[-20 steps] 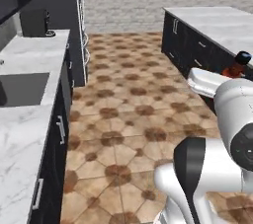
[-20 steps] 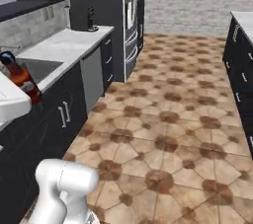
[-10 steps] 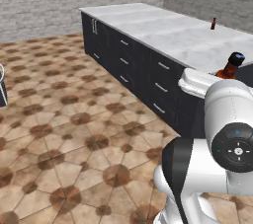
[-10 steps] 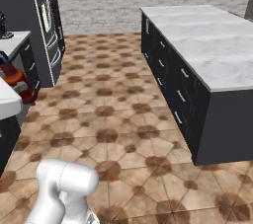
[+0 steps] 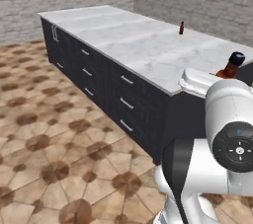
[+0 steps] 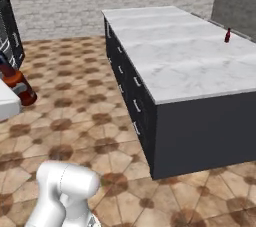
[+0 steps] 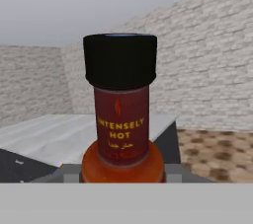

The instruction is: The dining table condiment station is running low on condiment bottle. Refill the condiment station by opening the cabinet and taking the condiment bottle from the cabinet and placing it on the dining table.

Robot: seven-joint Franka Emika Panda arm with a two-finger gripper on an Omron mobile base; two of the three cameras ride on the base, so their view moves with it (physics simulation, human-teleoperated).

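The fingers are hidden, so I cannot tell if they pinch the bottle, which stands upright at centre frame in the hand view. A second bottle stands upper right on the counter. The arm's elbow is at lower right.

The condiment bottle is cut off at the bottom in the hand view, so the body below the shoulder can't be seen — and the pincer fingertips aren't made out there either, so the grip can't be judged. In the left base view only the cap and a bit of neck are visible, the rest hidden behind the white arm. In the right base view the bottle is clipped by the frame's left edge. A tiny red bottle far off on the kitchen island is seen — too small for a label to be read.
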